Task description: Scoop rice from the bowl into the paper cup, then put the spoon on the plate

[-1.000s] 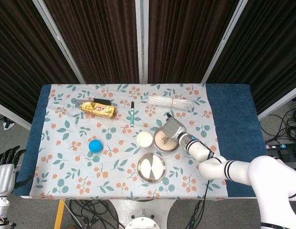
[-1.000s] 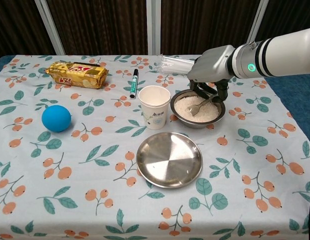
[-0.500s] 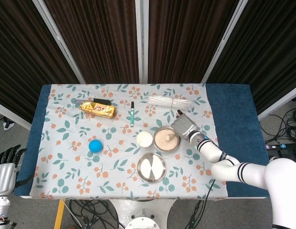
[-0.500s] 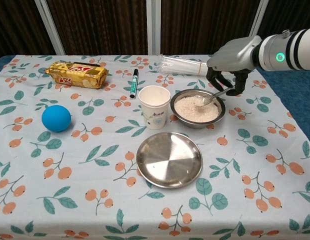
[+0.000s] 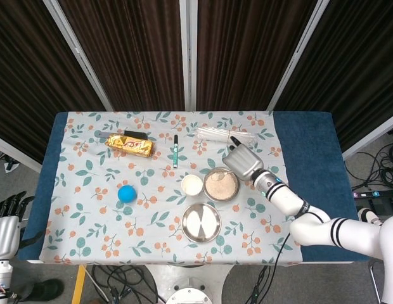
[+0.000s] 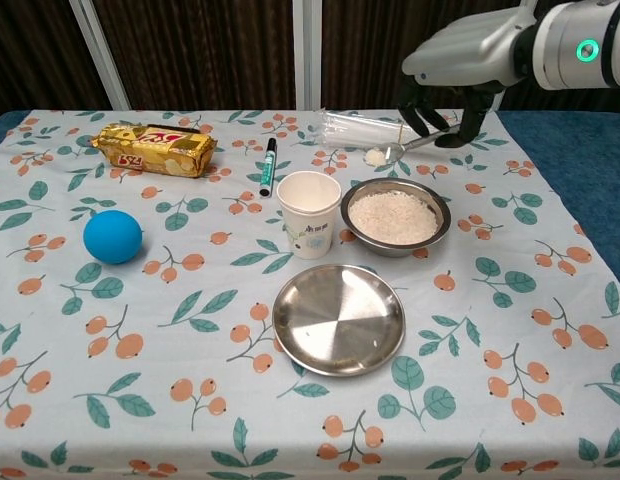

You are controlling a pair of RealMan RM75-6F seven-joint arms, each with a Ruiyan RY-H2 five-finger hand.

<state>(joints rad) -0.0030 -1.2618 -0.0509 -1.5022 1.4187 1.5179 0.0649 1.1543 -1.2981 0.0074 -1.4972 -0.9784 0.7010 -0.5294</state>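
My right hand (image 6: 458, 62) (image 5: 243, 163) grips the handle of a metal spoon (image 6: 392, 152) and holds it in the air above and behind the steel bowl (image 6: 395, 217) (image 5: 220, 184). The spoon's head carries a small heap of rice. More white rice fills the bowl. The white paper cup (image 6: 308, 212) (image 5: 191, 185) stands upright just left of the bowl. In front of both lies the steel plate (image 6: 338, 318) (image 5: 201, 222), with nothing on it. My left hand (image 5: 4, 227) hangs off the table's left edge, fingers apart, holding nothing.
A blue ball (image 6: 112, 236) lies at the left. A gold snack pack (image 6: 155, 148), a green marker (image 6: 267, 165) and a clear bag of sticks (image 6: 355, 125) lie along the back. The flowered cloth (image 6: 140, 380) covers the table.
My right hand has scooped rice and raised the spoon out of the bowl, up and back. Bowl, cup and plate have not moved.
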